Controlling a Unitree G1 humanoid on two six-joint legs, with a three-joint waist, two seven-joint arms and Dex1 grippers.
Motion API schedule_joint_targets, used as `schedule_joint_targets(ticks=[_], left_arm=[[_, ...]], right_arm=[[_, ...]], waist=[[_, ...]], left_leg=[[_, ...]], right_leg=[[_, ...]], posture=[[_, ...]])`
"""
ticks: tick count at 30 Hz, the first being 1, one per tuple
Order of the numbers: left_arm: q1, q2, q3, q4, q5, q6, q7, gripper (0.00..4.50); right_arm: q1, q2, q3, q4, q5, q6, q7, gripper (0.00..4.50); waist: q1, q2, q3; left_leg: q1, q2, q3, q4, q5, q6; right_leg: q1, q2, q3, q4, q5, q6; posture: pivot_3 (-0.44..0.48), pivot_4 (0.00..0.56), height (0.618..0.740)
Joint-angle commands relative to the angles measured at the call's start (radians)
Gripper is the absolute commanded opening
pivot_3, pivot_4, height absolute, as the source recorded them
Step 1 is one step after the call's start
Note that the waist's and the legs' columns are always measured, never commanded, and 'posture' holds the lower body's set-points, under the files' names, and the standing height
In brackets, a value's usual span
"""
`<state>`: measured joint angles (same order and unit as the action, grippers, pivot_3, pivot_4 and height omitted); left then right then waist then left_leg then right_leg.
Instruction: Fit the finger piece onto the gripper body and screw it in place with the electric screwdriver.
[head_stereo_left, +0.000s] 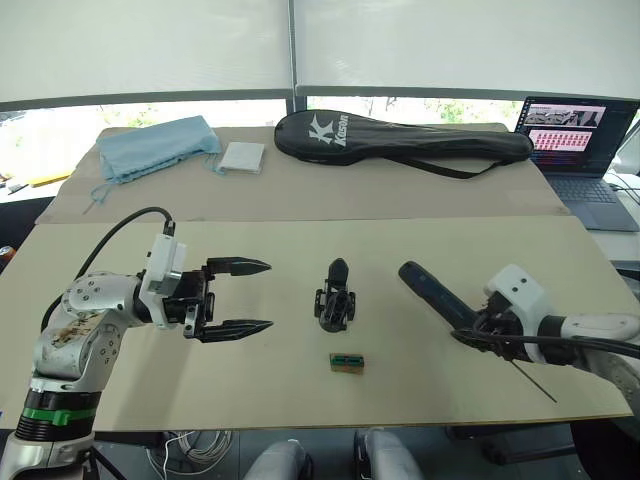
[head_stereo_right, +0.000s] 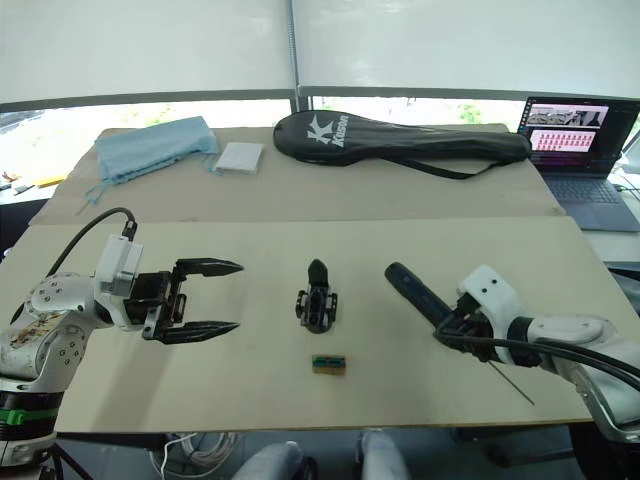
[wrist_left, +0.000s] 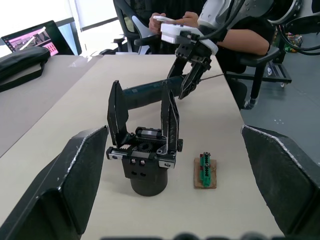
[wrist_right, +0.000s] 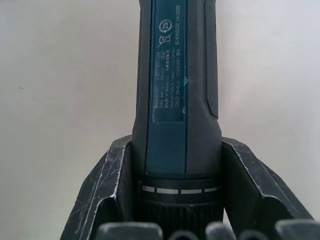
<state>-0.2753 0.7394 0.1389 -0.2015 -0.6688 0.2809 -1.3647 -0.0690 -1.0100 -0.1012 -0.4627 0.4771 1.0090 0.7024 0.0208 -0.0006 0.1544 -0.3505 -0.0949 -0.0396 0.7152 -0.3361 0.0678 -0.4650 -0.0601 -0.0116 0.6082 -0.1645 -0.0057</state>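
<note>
Right now my right pincer (head_stereo_left: 487, 333) sits at the lower right of the frame, clamped around the electric screwdriver (head_stereo_left: 432, 291). My right wrist camera shows both fingers (wrist_right: 107, 185) pressed against the tool's collar, one on each side. The tool's rounded end points up and toward the middle of the frame, while its thin metal bit (head_stereo_left: 533, 383) slants down toward the table's near edge at lower right.

My left pincer (head_stereo_left: 240, 296) hangs at the lower left, spread wide with nothing between its fingers, tips aimed at the centre. The gripper body (head_stereo_left: 334, 299) stands on the table (head_stereo_left: 300, 250) at the centre of the frame, apart from both pincers. In my left wrist camera I see two black fingers rising from it; whether either is the loose finger piece, I cannot tell.

Just below the gripper body lies a small green-brown box (head_stereo_left: 346, 363). Across the top of the frame lie a blue cloth bag (head_stereo_left: 158, 146), a white pad (head_stereo_left: 243, 157) and a black racket bag (head_stereo_left: 400, 139), with a laptop (head_stereo_left: 578, 150) at upper right.
</note>
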Motion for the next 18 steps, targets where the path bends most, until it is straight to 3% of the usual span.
schedule_joint_targets(ticks=[1,7,9,13,18], left_arm=[[-0.003,0.002,-0.001,-0.032,0.002,-0.033,-0.012,4.5],[-0.016,0.0,-0.015,-0.046,-0.009,-0.026,-0.002,4.5],[-0.017,-0.001,-0.016,-0.05,-0.012,-0.023,0.005,4.5],[-0.01,-0.01,-0.021,-0.042,0.01,-0.043,0.019,4.5],[-0.017,-0.019,-0.033,-0.032,0.026,-0.053,0.026,4.5]], right_arm=[[-0.01,0.018,0.0,0.007,0.009,-0.037,0.033,1.95],[-0.014,0.003,0.03,0.024,-0.013,-0.056,0.073,1.95],[-0.026,-0.006,0.025,0.019,-0.005,-0.03,0.079,3.04],[-0.093,-0.07,0.027,-0.005,0.0,0.031,0.101,4.43],[-0.169,-0.183,0.057,-0.035,0.052,0.165,0.167,4.47]], waist=[[-0.004,0.0,0.0],[-0.008,0.0,0.0],[-0.008,0.0,0.0],[-0.008,0.0,0.0],[-0.007,0.0,0.0]], left_leg=[[0.0,0.0,0.0,0.0,0.0,0.0],[0.001,0.0,0.0,0.0,0.0,0.0],[0.001,0.0,0.0,0.0,0.0,0.0],[0.001,0.0,0.0,0.0,0.0,0.0],[0.001,0.0,0.0,0.0,0.0,0.0]], right_leg=[[0.0,0.0,0.0,0.0,0.0,0.0],[0.001,0.0,0.0,0.0,0.0,0.0],[0.001,0.0,0.0,0.0,0.0,0.0],[0.001,0.0,0.0,0.0,0.0,0.0],[0.001,0.0,0.0,0.0,0.0,-0.001]], posture=[[0.0,0.15,0.74],[0.0,0.15,0.74],[0.0,0.15,0.74],[0.0,0.15,0.74],[0.0,0.15,0.74]])
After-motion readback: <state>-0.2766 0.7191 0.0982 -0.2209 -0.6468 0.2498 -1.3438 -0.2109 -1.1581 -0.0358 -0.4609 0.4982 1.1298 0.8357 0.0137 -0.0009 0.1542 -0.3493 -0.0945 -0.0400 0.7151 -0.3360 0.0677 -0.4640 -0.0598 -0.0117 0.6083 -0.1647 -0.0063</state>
